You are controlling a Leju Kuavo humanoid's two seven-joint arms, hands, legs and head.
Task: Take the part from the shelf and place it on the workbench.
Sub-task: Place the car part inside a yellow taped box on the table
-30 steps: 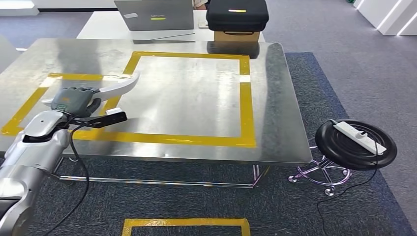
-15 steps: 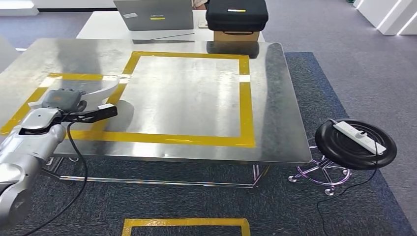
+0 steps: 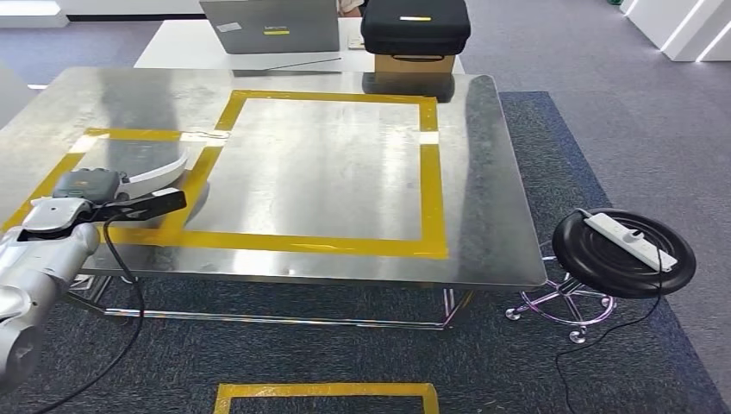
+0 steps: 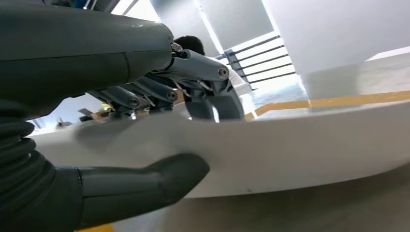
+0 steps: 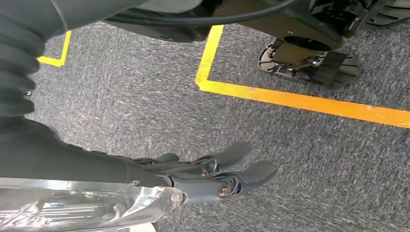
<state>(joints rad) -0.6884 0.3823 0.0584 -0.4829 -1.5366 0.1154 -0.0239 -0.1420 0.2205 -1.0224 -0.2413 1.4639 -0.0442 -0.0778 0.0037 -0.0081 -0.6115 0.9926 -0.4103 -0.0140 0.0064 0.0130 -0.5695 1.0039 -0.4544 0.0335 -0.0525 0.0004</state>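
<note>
A white curved part (image 3: 160,170) is held by my left hand (image 3: 86,185) low over the left side of the steel workbench (image 3: 345,172), inside the yellow-taped rectangle near its front edge. In the left wrist view the thumb lies under the part (image 4: 290,154) and the dark fingers (image 4: 145,89) lie over it. Whether the part touches the table I cannot tell. My right hand (image 5: 212,175) hangs over the grey carpet with its fingers stretched out and nothing in them.
A laptop (image 3: 271,26) and a black case on a cardboard box (image 3: 415,30) stand at the table's far edge. A black stool with a power strip (image 3: 622,250) stands to the right. Yellow tape (image 3: 323,392) marks the carpet in front.
My left hand has carried the part to the left and back toward the table's front edge, lower over the surface. Nothing else has moved.
</note>
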